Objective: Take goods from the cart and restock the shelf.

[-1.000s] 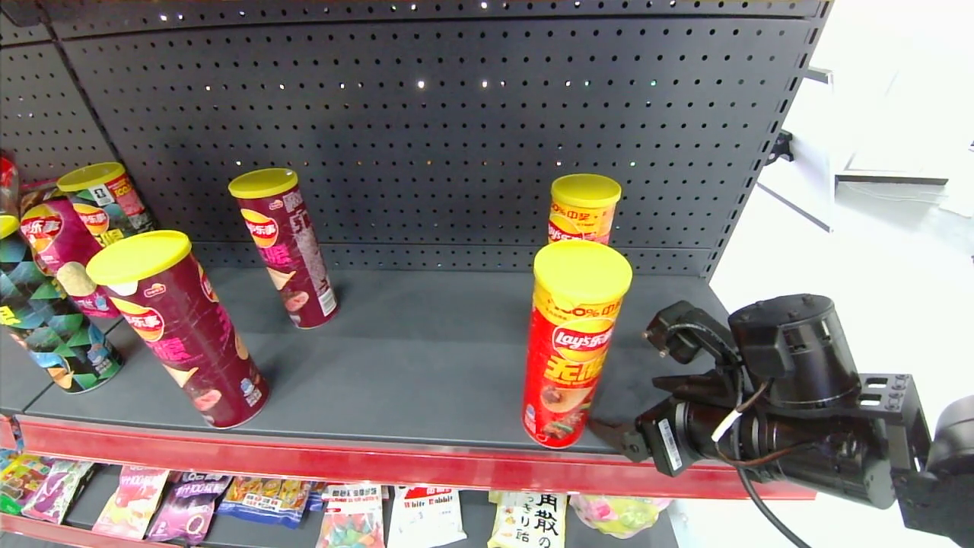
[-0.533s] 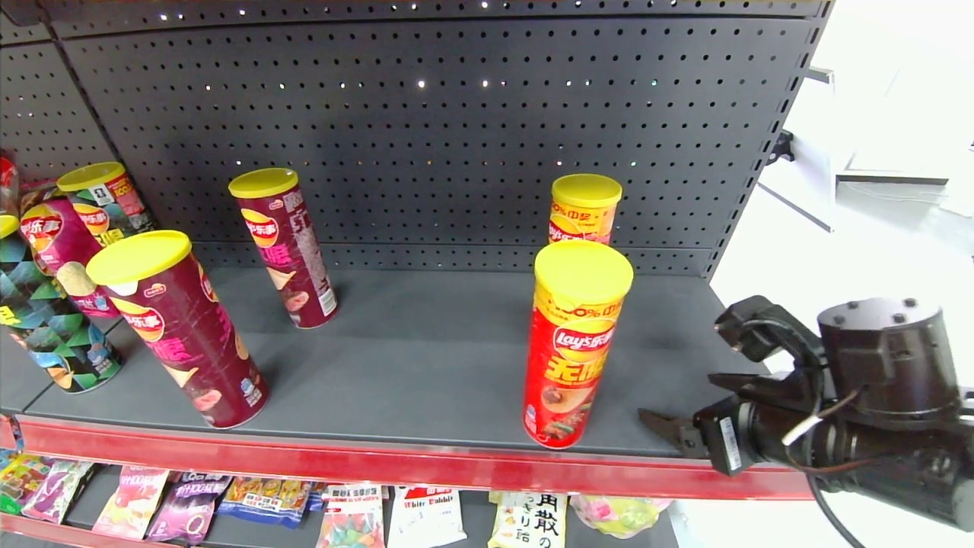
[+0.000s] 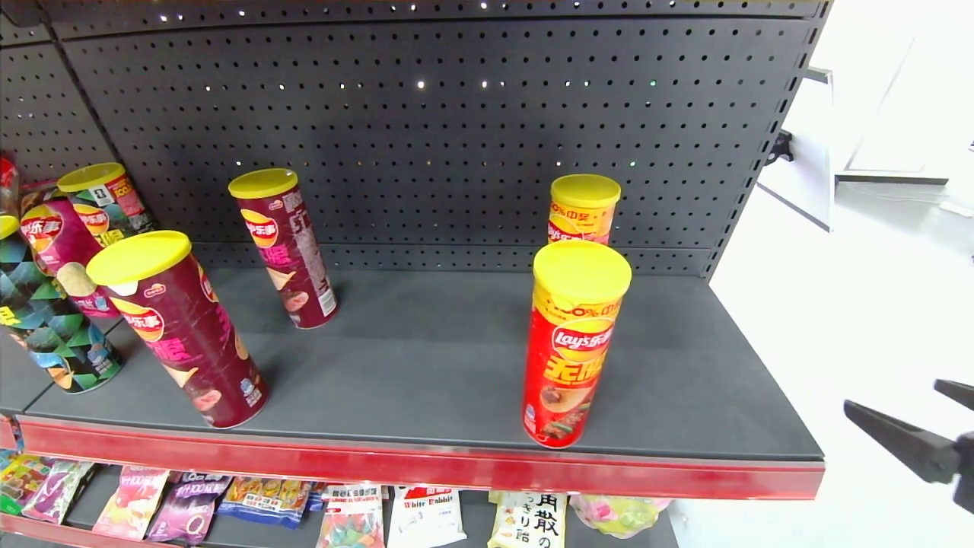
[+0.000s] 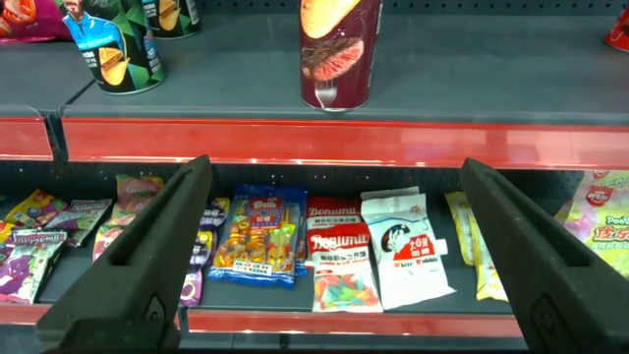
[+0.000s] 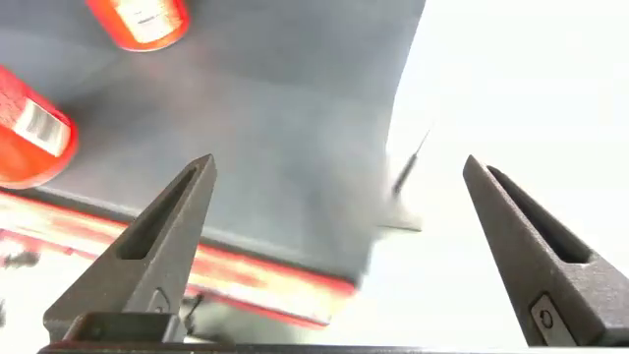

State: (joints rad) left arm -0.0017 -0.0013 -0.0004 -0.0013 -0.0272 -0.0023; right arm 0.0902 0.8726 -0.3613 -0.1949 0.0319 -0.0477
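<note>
Your right gripper [image 3: 892,394] sits at the lower right edge of the head frame, past the end of the dark grey metal shelf [image 3: 685,380]. Its jaws are spread wide and hold nothing, and the right wrist frame shows the same released right gripper [image 5: 338,162]. The tall red cylindrical chip can with the yellow plastic lid [image 3: 572,358] stands upright just behind the shelf's red front rail [image 3: 426,464], right of centre in the head frame. It lies to the left of your right gripper and well apart from it, with its long axis vertical. A second yellow-lidded red can [image 3: 583,209] stands directly behind it against the black perforated back panel [image 3: 456,114]. Two maroon cans with yellow lids [image 3: 179,327] stand farther left, leaving bare shelf between them and the red pair. Your left gripper [image 4: 334,165] is also released and empty. In its wrist frame it faces the lower shelf of flat snack bags [image 4: 339,261], with the red rail across the upper part of the frame. The right arm is the nearer one to the red can, which looks settled. Your next move is probably a fresh pick from the cart rather than a correction here.
</note>
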